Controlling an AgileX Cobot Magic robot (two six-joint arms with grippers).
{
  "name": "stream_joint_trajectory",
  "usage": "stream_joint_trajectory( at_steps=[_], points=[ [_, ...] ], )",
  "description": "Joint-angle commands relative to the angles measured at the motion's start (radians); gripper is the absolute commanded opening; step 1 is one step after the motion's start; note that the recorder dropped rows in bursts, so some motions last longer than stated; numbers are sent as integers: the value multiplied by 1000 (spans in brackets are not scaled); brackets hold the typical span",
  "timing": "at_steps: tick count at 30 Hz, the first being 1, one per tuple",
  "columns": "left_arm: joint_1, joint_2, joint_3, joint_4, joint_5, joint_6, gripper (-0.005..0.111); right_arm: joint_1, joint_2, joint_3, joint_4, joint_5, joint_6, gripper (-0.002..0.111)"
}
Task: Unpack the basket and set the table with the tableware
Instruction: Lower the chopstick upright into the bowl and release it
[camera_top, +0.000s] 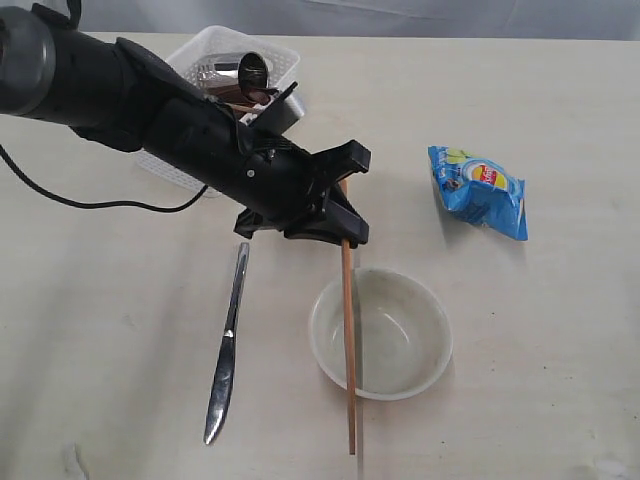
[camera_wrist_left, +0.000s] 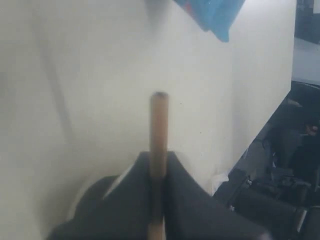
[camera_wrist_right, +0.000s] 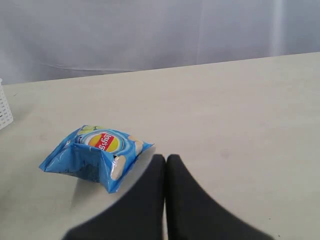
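Note:
My left gripper (camera_top: 345, 200) is shut on a wooden chopstick (camera_top: 348, 330), which hangs down across the left side of the cream bowl (camera_top: 390, 335) toward the table's front. In the left wrist view the chopstick (camera_wrist_left: 158, 130) sticks out between the shut fingers (camera_wrist_left: 130, 200). A steel knife (camera_top: 227, 345) lies on the table (camera_top: 120, 350) left of the bowl. The white basket (camera_top: 275, 55) sits at the back left, holding a steel cup (camera_top: 252, 72) and dark items partly hidden by the arm. My right gripper (camera_wrist_right: 166, 159) is shut and empty, well away from the snack bag.
A blue snack bag (camera_top: 480, 190) lies on the table at the right, behind the bowl; the bag (camera_wrist_right: 95, 152) is well beyond my right fingers. A black cable (camera_top: 90, 200) runs across the table at the left.

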Motion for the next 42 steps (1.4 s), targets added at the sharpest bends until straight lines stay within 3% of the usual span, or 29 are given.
stream_joint_trajectory(
  at_steps=[1,27,42],
  points=[
    [-5,-4,-4,1,-6,-5,0,4,-3,3,-3,-6,-4,0],
    [-5,77,-90,33,41,-42,0,4,-3,3,-3,-6,-4,0],
    [-5,79,-90,31,-7,-38,0,4,-3,3,-3,-6,-4,0]
  ],
)
